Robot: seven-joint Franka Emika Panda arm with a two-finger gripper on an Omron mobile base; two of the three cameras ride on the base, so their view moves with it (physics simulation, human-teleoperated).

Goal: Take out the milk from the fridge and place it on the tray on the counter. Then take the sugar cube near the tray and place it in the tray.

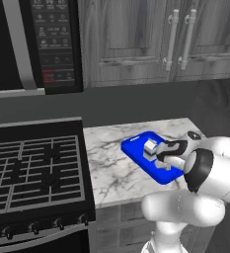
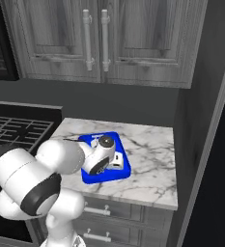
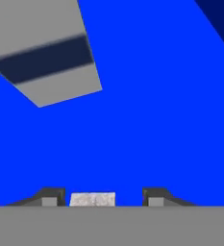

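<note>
Hovering low over the tray point(image 1: 136, 150), gripper point(image 3: 104, 198) pointed straight down at bright blue floor. Jaws parted, with the sugar cube point(image 3: 93, 199) between the two dark fingertips point(image 3: 53, 197): close beside the left tip, a clear gap of blue on the other side. Not clamped, as far as the hand view shows; contact with the left tip cannot be told. Cube down on the tray floor, inside the rim.

Milk point(image 3: 46, 57) also in the tray, seen in the hand view as a pale grey face with a dark blue band, toward the upper left and apart from the cube. From the left base view, milk point(image 1: 150, 147) upright near the tray's middle, just beside the hand's dark-and-white body. From the right base view, wrist covering most of the tray point(image 2: 125, 170), carton hidden behind it.

Tray flat on the counter point(image 1: 106, 163), angled across the marble, between the black stove top point(image 1: 35, 168) and the dark wall on the right. Grey cabinet doors point(image 2: 104, 38) above.
</note>
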